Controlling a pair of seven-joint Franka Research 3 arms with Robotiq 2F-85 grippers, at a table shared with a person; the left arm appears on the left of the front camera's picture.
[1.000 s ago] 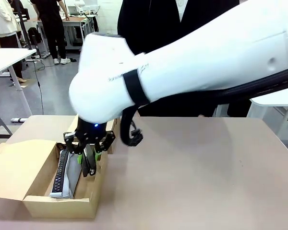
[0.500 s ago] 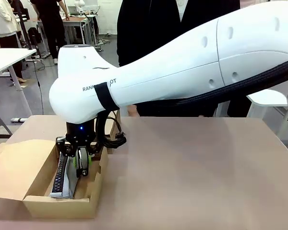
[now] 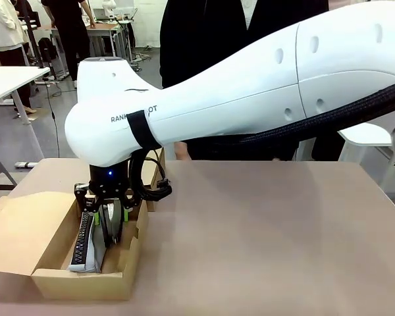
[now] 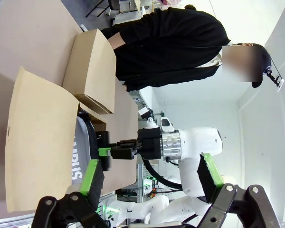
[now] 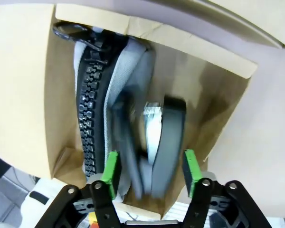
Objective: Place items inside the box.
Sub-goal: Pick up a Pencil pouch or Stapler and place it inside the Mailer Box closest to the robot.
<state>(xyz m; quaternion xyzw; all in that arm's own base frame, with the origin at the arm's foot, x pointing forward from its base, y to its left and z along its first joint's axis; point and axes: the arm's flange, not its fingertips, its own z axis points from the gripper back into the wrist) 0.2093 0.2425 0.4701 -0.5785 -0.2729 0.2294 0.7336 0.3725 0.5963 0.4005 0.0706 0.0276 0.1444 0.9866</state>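
My right gripper [image 5: 151,159] hangs over the box [image 5: 35,90], fingers parted. The black stapler [image 5: 170,135] sits loose straight ahead between them, lengthwise along the box, inside it beside the grey pencil case [image 5: 135,66].

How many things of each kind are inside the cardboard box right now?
Grey pencil case: 1
Black stapler (blurred): 1
Total: 2
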